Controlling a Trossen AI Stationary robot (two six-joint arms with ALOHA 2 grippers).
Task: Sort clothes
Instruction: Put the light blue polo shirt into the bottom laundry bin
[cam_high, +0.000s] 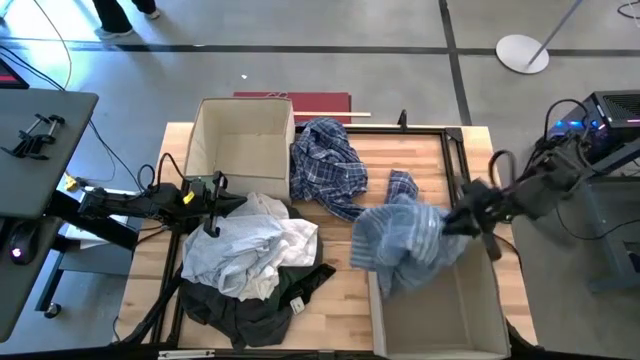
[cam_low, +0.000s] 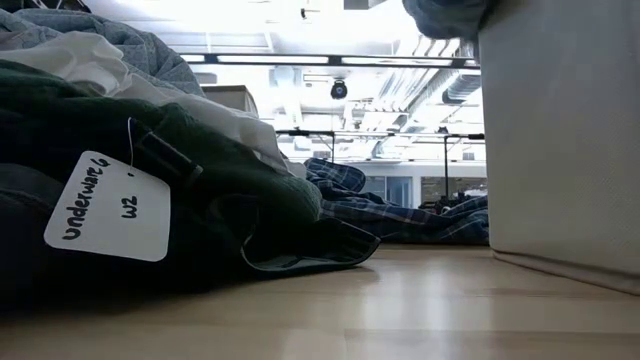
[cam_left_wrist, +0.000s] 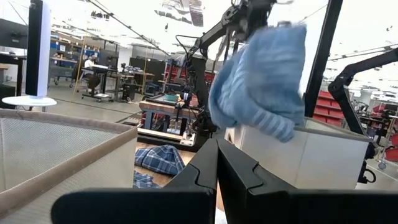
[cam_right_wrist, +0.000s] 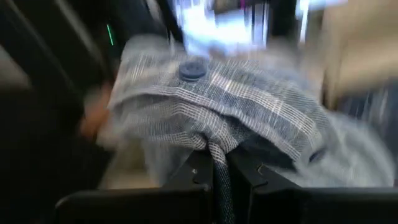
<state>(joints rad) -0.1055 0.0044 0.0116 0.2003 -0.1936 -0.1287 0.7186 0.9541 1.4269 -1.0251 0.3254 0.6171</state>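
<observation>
Clamped between the right gripper (cam_right_wrist: 219, 163) fingers, a pale blue shirt (cam_high: 400, 235) is held above the near bin (cam_high: 440, 318) for dropping; left gripper (cam_left_wrist: 217, 163) fingers closed, empty.

Grey floor (cam_high: 300, 70); bright ceiling lights (cam_low: 300, 60) overhead.

One piece of writing can be read. In the low view a white rounded paper tag (cam_low: 108, 207) rests against the front of a dark green fabric garment (cam_low: 240, 190) on the wooden table and hangs from a thin string. It bears black handwriting, tilted upward: "Underware", followed by a small mark that cannot be made out, and below it "W2". In the high view the same tag (cam_high: 297, 306) shows only as a small white patch, with its writing illegible.
</observation>
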